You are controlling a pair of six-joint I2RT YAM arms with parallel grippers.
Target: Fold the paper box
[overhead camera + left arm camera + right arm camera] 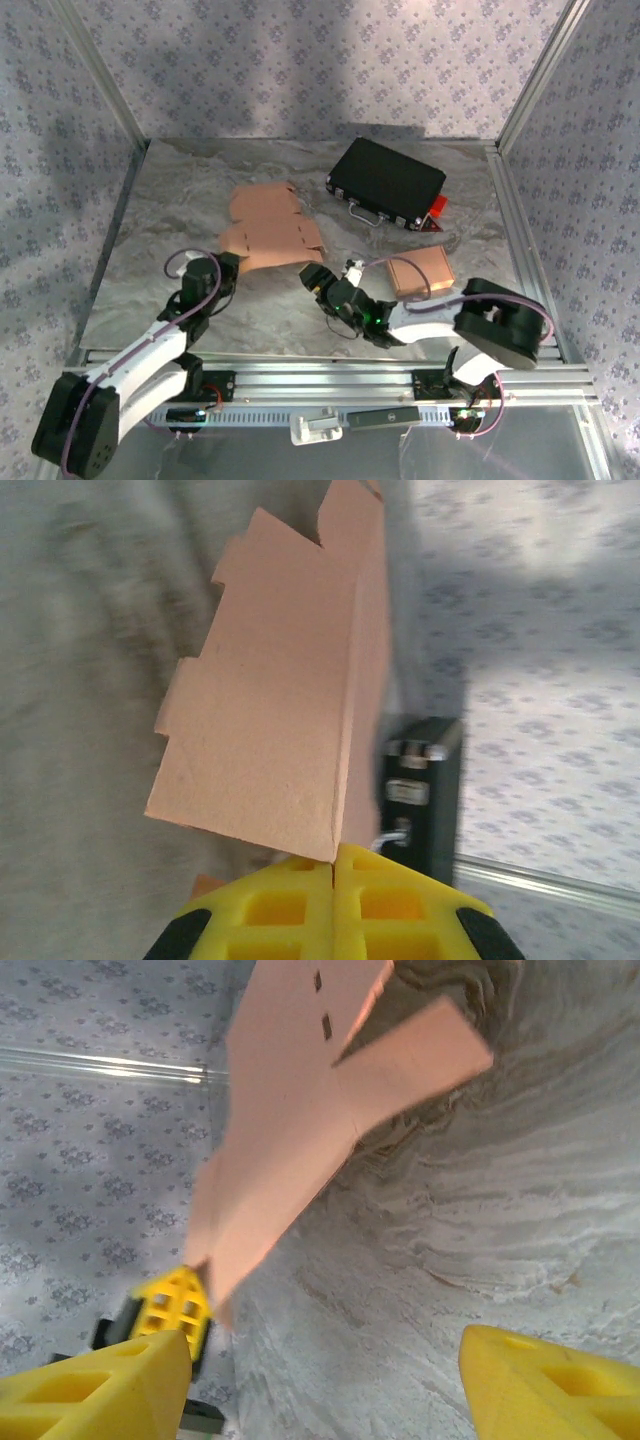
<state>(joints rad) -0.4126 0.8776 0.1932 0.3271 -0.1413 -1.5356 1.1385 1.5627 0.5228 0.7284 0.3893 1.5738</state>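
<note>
1 paper box [270, 710] pinched by left gripper [335, 858], right gripper [325, 1352] spread, overhead black case [386, 180]

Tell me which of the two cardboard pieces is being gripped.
The large unfolded blank at mid-table: the left end effector is shut on its edge. The smaller cardboard piece lies ungripped beside the right arm.

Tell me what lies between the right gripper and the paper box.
Bare marbled tabletop, seen in the right wrist view, is all that separates the right gripper from the paper box.
</note>
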